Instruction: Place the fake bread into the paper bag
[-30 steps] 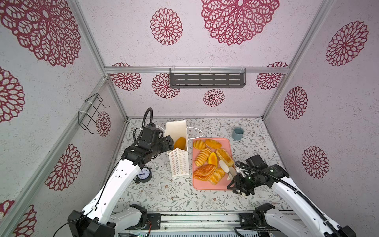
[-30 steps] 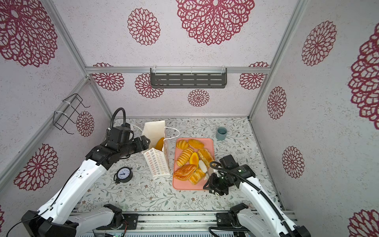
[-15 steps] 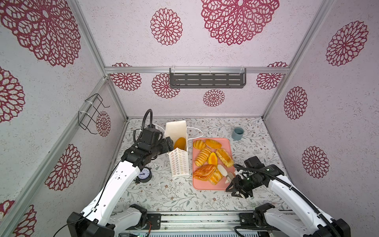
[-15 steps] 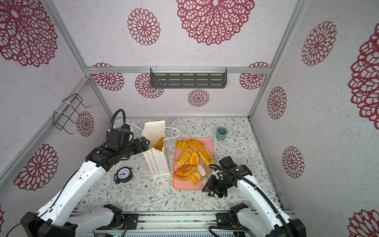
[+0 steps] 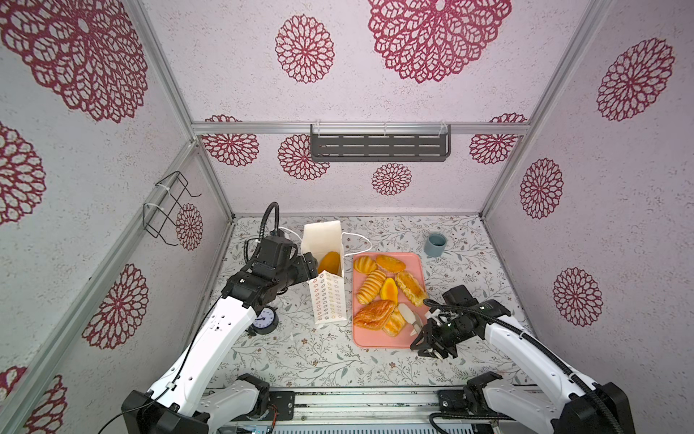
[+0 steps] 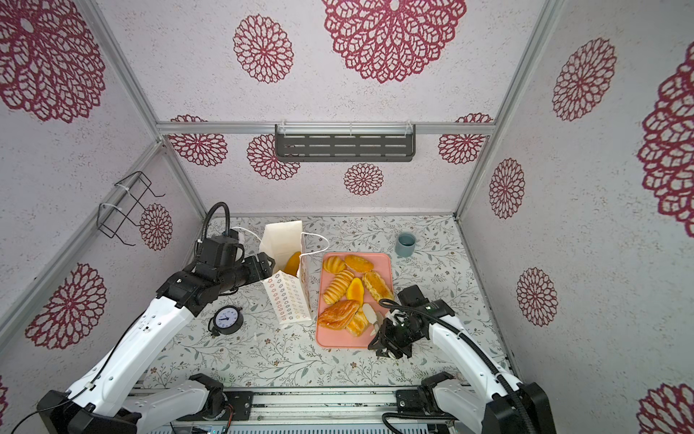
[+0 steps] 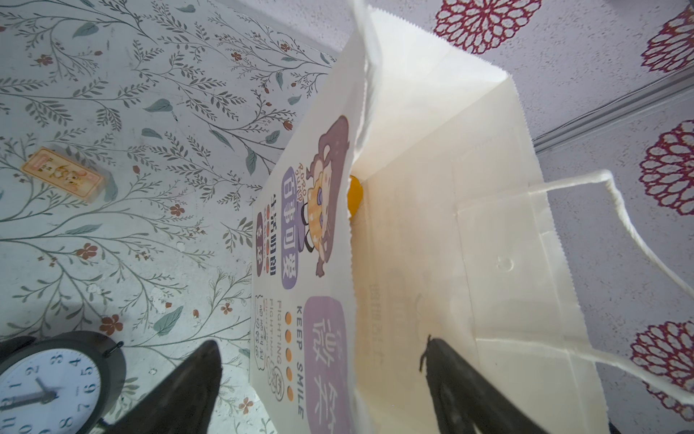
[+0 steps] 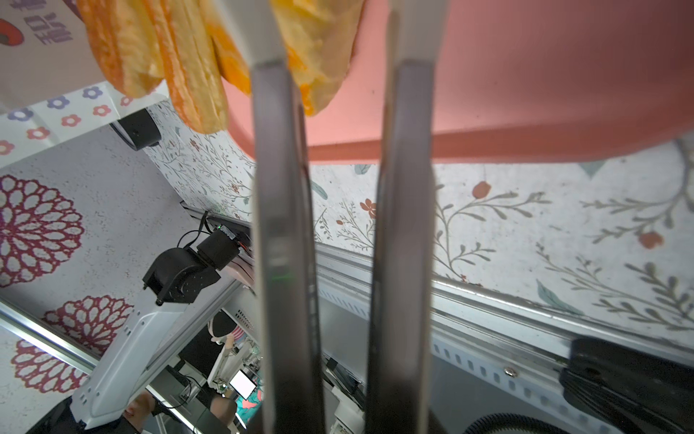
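The white paper bag (image 5: 326, 304) (image 6: 287, 300) stands open left of the pink tray (image 5: 379, 340), with one golden bread (image 5: 329, 262) (image 7: 355, 193) inside. My left gripper (image 5: 313, 265) (image 7: 323, 368) is open. It straddles the bag's printed wide wall (image 7: 319, 263) at the rim, with one finger outside and one inside. Several fake breads lie on the tray. My right gripper (image 5: 416, 349) (image 6: 374, 320) (image 8: 338, 15) reaches over the tray's front right, beside a small flaky pastry (image 5: 392, 326). Its fingers stand close together with a narrow gap. One crosses the pastry, and the tips run out of the wrist view.
A small black clock (image 5: 264, 321) (image 7: 49, 387) stands by the left arm. A grey cup (image 5: 435, 244) sits at the back right. A small orange-labelled packet (image 7: 62, 178) lies on the table. A wire rack (image 5: 169, 210) hangs on the left wall and a dark shelf (image 5: 379, 147) on the back wall.
The right gripper's fingers have drawn closer together, and it has shifted slightly toward the tray's front. The left arm and the bag have not moved.
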Tool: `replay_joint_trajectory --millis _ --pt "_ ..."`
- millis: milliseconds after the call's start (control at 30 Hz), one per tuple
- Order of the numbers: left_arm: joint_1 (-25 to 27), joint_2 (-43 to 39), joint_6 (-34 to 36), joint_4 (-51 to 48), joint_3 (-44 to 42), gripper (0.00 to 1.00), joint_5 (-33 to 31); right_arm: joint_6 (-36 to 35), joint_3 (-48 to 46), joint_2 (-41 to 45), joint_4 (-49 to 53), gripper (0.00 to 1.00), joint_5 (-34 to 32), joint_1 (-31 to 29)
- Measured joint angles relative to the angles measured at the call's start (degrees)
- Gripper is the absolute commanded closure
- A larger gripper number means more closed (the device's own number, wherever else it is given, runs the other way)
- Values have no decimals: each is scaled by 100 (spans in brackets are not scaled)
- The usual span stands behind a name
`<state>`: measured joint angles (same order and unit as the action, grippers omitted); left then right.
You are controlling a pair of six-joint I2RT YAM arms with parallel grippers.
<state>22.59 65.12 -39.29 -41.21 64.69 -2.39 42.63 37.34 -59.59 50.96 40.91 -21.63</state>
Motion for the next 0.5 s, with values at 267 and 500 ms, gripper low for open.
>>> replay_joint_trajectory --millis 267,500 --pt "0 0 -42 22 -105 16 20 79 -20 184 -55 96 -138 0" --pt "2 -50 -39 22 -105 24 15 101 199 634 343 100 -625 0"
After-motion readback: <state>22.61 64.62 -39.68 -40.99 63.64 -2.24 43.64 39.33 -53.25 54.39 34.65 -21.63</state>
